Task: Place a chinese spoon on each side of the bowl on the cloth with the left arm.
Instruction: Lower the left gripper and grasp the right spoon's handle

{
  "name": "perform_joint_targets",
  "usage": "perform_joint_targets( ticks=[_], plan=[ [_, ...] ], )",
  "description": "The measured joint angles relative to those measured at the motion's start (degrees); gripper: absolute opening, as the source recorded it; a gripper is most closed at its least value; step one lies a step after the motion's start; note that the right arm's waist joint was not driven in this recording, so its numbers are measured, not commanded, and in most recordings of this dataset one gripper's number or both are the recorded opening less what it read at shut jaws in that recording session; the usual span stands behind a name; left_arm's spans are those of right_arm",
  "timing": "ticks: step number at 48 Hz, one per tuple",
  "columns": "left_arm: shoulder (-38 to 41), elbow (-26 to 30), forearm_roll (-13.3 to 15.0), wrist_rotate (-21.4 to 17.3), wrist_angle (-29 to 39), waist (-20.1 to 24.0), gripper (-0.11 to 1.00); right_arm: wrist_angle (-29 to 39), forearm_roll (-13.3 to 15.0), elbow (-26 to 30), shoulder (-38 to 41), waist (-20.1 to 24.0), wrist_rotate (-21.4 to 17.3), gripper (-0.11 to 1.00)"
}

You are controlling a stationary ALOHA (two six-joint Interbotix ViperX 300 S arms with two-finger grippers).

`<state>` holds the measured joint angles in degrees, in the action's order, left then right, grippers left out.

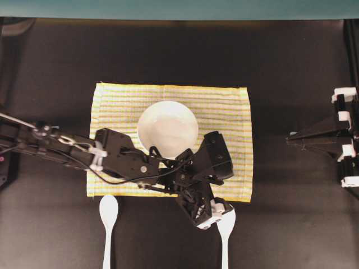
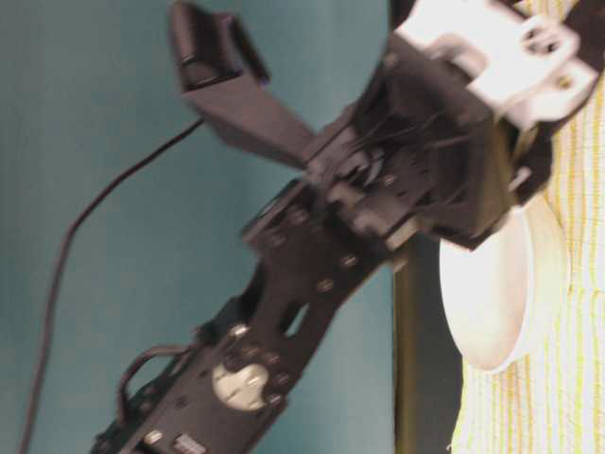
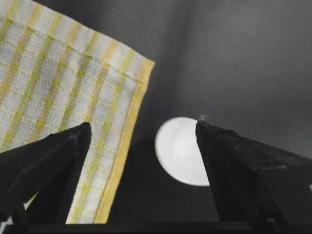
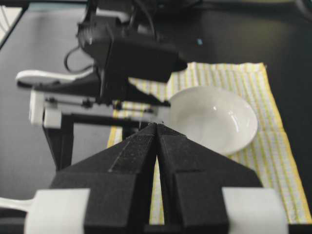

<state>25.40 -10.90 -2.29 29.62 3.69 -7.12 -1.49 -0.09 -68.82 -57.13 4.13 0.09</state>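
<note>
Overhead view: your left gripper [image 1: 216, 214] gapes empty over the right spoon [image 1: 225, 231] (bottom centre, below the cloth [image 1: 224, 106]); a skewed descent could knock it away. Right gripper [image 4: 157, 127] closed.

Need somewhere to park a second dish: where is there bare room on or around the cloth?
Free: black table beyond the cloth, and between cloth and right gripper. Crowded: near edge, with left gripper over one spoon, another spoon alongside.

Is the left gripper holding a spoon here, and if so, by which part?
Nothing is held. The left gripper is open above a spoon's bowl end, its fingers apart and empty.
</note>
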Motion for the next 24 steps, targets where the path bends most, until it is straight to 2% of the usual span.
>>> perform_joint_targets(
  ticks=[24],
  plan=[
    [2.0,0.4,0.0,0.0,-1.7,-1.8,0.81,0.0,0.0,-1.0,0.0,0.0,0.0,0.00]
  ],
)
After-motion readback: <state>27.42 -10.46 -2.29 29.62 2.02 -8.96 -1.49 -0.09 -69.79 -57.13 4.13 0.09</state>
